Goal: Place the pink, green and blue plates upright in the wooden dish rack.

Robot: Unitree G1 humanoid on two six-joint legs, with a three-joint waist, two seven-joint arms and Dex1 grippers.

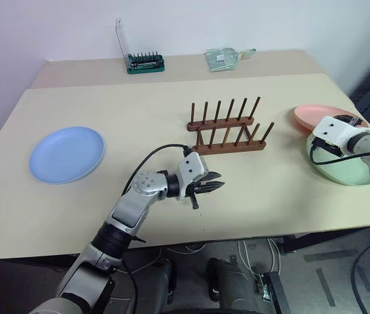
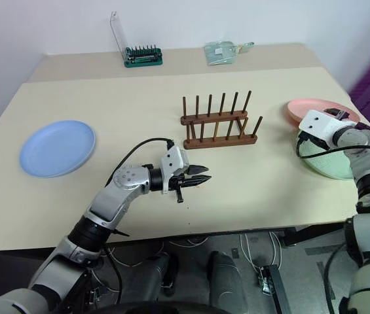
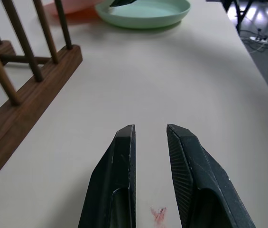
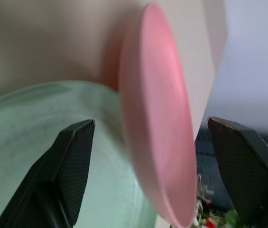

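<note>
Right wrist view: right gripper point(image 4: 145, 166), fingers spread, is straddling the pink plate point(image 4: 160, 114), which is lying partly over the green plate point(image 4: 24, 123), right of the wooden dish rack point(image 1: 227, 127). Judged light, stiff and slick; pinch its rim.

Small dark brown wooden dish rack point(image 1: 226, 128) mid-table, upright pegs bare. Round light sky-blue plastic plate point(image 1: 67, 154) flat, well apart on the left. Salmon-pink plate point(image 1: 319, 117) and pale mint-green plate point(image 1: 342, 164) at the right edge, seemingly overlapping.
</note>
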